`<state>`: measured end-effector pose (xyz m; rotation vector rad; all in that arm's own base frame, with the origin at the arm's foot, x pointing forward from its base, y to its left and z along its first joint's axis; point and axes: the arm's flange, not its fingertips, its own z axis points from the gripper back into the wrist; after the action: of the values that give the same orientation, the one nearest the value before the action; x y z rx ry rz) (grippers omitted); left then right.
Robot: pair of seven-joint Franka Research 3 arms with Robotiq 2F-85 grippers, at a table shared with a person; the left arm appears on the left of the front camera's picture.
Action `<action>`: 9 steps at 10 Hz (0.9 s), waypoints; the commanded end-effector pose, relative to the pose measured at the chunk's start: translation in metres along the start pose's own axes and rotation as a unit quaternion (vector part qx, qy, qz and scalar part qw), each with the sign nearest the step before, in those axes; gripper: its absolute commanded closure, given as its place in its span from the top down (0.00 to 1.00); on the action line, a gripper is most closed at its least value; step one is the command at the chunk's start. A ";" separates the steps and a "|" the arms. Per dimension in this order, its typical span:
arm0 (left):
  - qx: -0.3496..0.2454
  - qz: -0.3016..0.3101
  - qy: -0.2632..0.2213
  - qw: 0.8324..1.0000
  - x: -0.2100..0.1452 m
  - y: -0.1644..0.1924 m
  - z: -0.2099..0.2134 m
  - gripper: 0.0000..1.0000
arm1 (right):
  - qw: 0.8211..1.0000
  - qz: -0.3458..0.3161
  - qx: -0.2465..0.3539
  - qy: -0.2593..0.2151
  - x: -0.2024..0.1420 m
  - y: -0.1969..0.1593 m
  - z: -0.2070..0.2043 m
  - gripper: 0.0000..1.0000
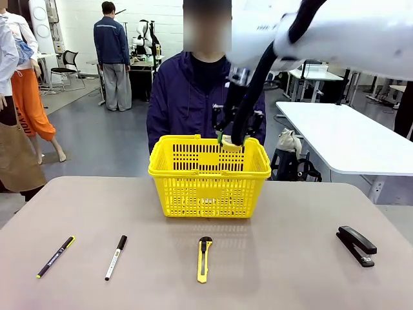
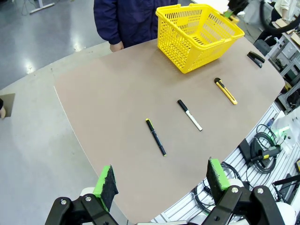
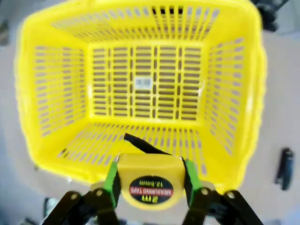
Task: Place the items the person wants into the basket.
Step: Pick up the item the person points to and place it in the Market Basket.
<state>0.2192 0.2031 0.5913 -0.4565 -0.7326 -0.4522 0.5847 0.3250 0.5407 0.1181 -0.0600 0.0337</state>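
Between the right gripper's green pads sits the yellow tape measure, its round label black with red and yellow print (a black strap trails off it). Below that gripper, the basket is bright yellow, slotted lattice throughout, a white barcode sticker on its floor.

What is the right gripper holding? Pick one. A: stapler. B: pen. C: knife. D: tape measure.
D: the right gripper is shut on the yellow tape measure above the basket; the stapler, pen and knife lie on the table.
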 end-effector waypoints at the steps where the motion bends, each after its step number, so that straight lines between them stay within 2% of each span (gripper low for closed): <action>1: -0.006 -0.005 -0.004 1.000 -0.001 0.000 0.000 1.00 | 0.999 -0.010 -0.038 0.015 0.041 0.012 -0.013 0.65; 5: -0.006 -0.005 -0.004 1.000 -0.001 0.000 0.000 1.00 | 0.997 0.007 -0.057 0.043 0.070 0.005 -0.081 0.65; 9: -0.006 -0.005 -0.004 1.000 -0.001 0.000 0.000 1.00 | 0.994 0.021 -0.081 0.069 0.070 -0.002 -0.118 0.65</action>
<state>0.2192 0.2032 0.5912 -0.4566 -0.7325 -0.4517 0.6504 0.3339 0.4196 -0.0110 0.0764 0.0518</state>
